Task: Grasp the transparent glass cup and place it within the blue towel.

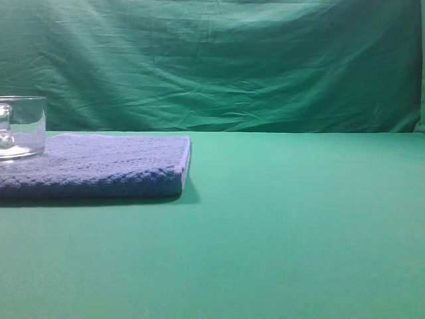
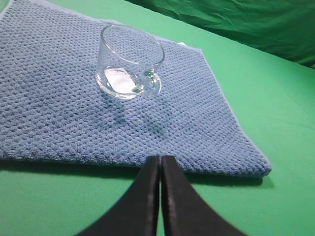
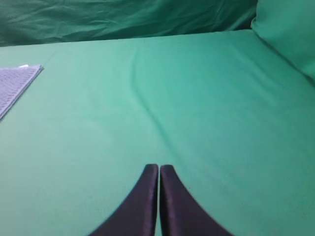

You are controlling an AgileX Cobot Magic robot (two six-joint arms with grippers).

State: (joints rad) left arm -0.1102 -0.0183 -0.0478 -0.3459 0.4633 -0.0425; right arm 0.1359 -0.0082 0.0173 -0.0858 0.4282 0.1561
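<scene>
The transparent glass cup [image 2: 129, 62] stands upright on the blue towel [image 2: 59, 98], its small handle turned toward the camera. In the exterior view the cup [image 1: 22, 127] sits at the far left on the towel [image 1: 99, 166]. My left gripper [image 2: 160, 158] is shut and empty, its tips just at the towel's near edge, well short of the cup. My right gripper [image 3: 159, 167] is shut and empty over bare green cloth, far to the right of the towel's corner [image 3: 15, 83]. Neither gripper shows in the exterior view.
A green cloth [image 1: 285, 232] covers the table, and a wrinkled green curtain [image 1: 219, 60] hangs behind it. A fold of the curtain [image 3: 288, 34] rises at the right edge of the right wrist view.
</scene>
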